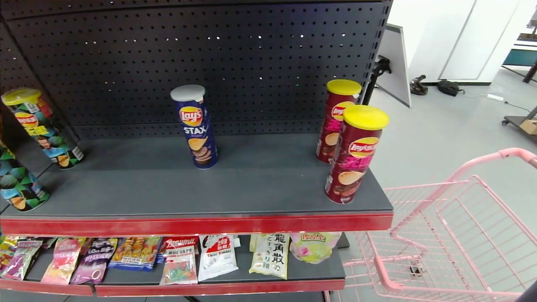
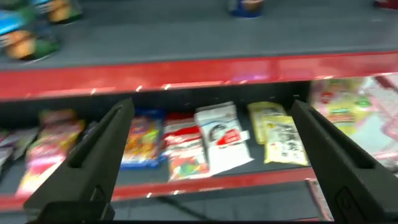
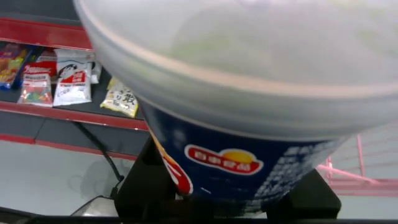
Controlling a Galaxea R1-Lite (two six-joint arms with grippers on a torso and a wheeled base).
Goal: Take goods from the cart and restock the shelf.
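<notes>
Ahead, dark shelf, pale floor, left claw spread, right claw gripping blue can.

White board by black stand; dark bag on grey floor.
</notes>
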